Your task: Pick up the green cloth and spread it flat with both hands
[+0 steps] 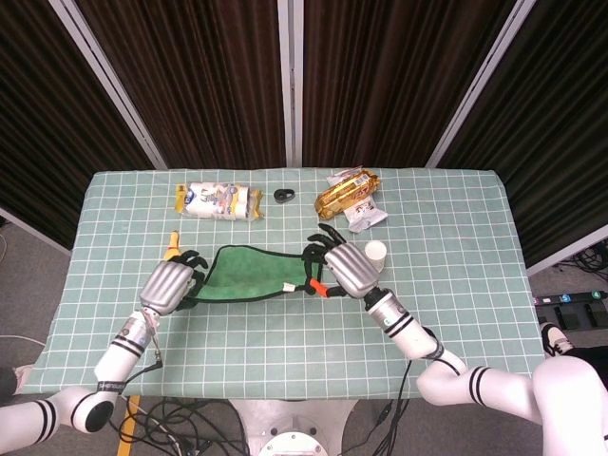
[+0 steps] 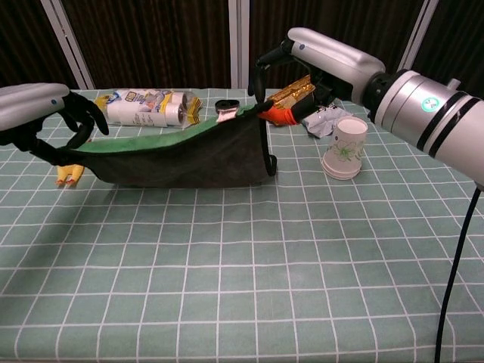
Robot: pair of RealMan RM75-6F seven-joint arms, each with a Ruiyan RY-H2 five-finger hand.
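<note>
The green cloth (image 1: pixel 255 274) with a dark underside (image 2: pixel 189 155) hangs stretched between both hands, low over the middle of the table. My left hand (image 1: pixel 169 283) (image 2: pixel 38 113) grips its left edge. My right hand (image 1: pixel 342 268) (image 2: pixel 318 64) pinches the right corner, with its orange thumb tip. In the chest view the cloth sags in the middle and its lower edge lies close to the checked tablecloth (image 2: pixel 242 265).
A white paper cup (image 1: pixel 375 252) (image 2: pixel 344 147) stands just right of the right hand. Behind lie a gold snack pack (image 1: pixel 347 190) (image 2: pixel 302 89), a white wrapper (image 2: pixel 321 117), a roll package (image 1: pixel 218 200) (image 2: pixel 151 108), a black ring (image 1: pixel 283 196) and a yellow toy (image 2: pixel 66 175).
</note>
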